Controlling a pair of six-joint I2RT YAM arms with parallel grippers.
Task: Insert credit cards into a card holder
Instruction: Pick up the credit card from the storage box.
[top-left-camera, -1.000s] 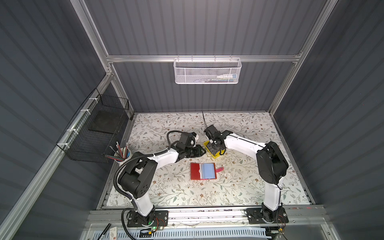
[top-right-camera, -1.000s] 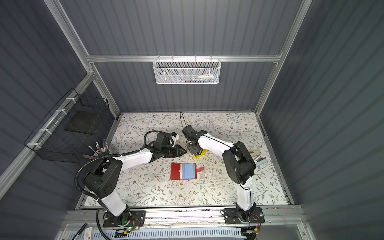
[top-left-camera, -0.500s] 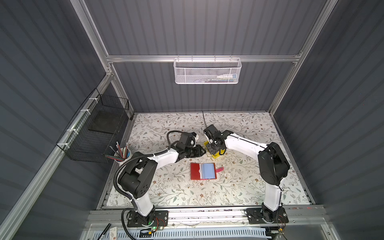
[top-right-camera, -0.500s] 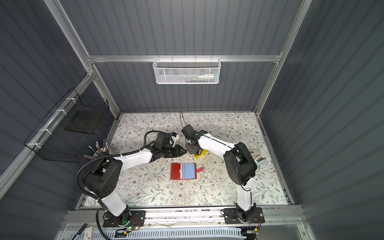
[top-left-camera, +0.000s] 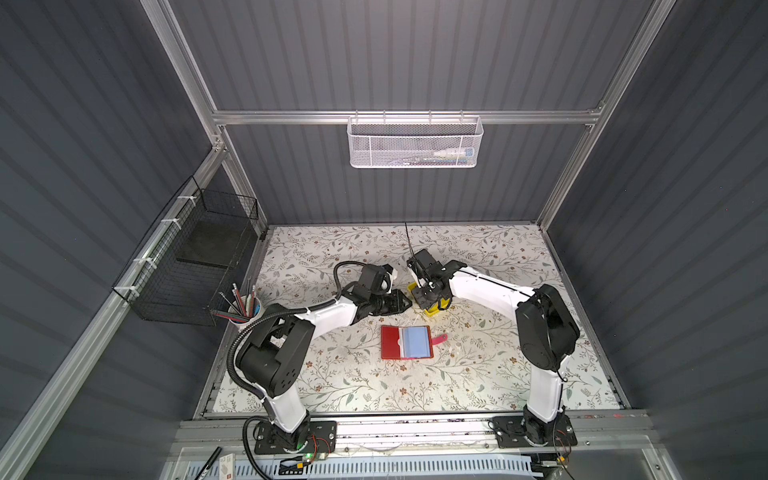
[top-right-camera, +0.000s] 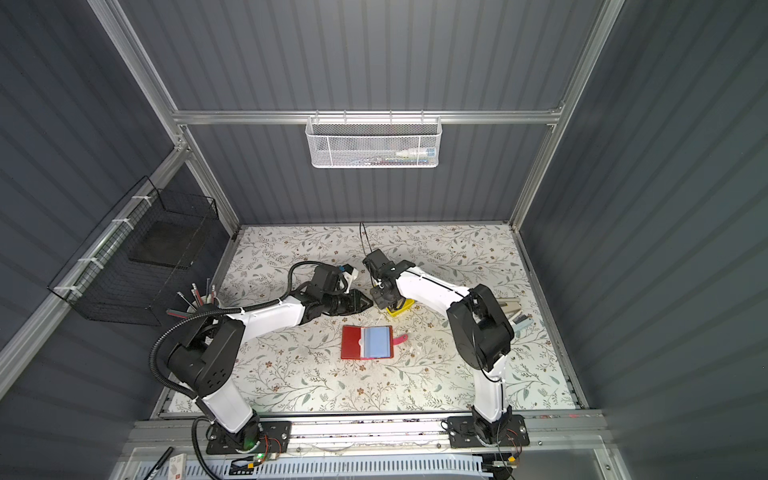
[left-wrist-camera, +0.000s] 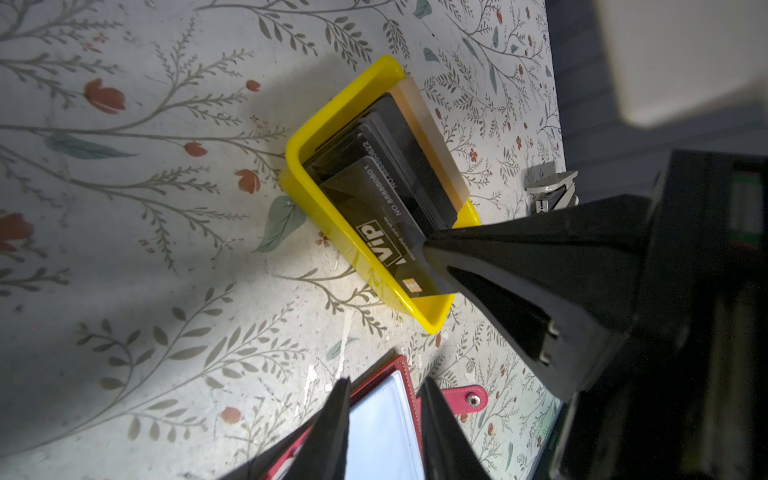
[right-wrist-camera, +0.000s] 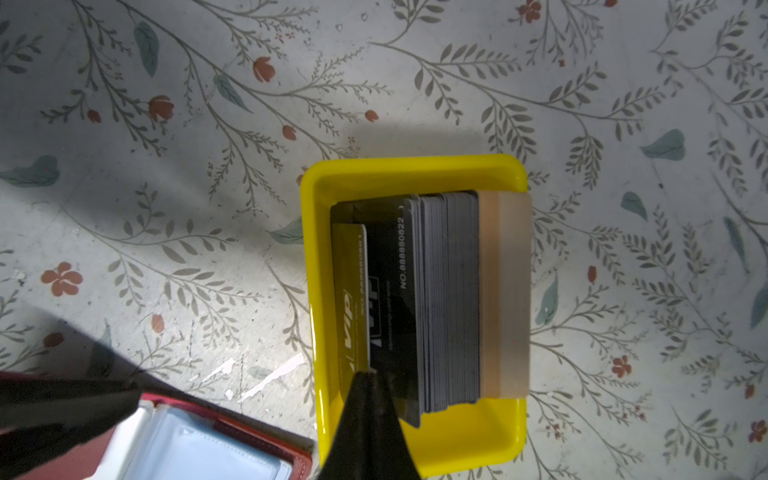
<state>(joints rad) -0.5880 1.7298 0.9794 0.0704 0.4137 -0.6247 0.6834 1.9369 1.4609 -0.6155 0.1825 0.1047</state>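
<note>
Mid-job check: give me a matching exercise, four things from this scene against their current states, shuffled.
Things:
1. card holder
2. yellow tray
3. right gripper
4. left gripper

States:
A. jaws apart, holding nothing
B. lying open
C. shut, tip at the edge of the front credit card
D. holds the stack of credit cards

Pairs: 1-B, 2-D, 3-C, 4-A

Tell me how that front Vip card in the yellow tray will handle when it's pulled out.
Probably stiff: the front card leans on edge unbent. Its glossy face suggests it's slippery. The yellow tray looks light and might shift.
</note>
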